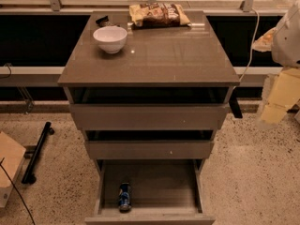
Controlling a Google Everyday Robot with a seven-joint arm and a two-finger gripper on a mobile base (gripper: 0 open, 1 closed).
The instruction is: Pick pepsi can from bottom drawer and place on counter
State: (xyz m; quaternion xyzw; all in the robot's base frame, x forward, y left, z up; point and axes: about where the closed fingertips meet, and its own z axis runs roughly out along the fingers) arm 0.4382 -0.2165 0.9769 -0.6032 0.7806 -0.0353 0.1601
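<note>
Pepsi can (124, 197): in the bottom drawer (154, 179), left of centre, close to the front wall. Can't tell whether it stands or lies. Nothing else shows in that drawer.

Handling, by my judgement: thin metal, smooth and slippery, rigid enough but it dents under a hard squeeze. It may be light or weighty, depending on the fill. Take it across the round body at mid-height, not by the rim. The drawer walls crowd your approach.

Gripper (276, 102): off at the right edge, beside the cabinet above counter level, well apart from the can. You can't tell how the jaws stand.

Counter (178, 60): white bowl (110, 39) back left, seemingly empty; snack bag (158, 14) at the back edge. The front half is bare, so set down there.

Upper two drawers are slightly open, their insides dark.
</note>
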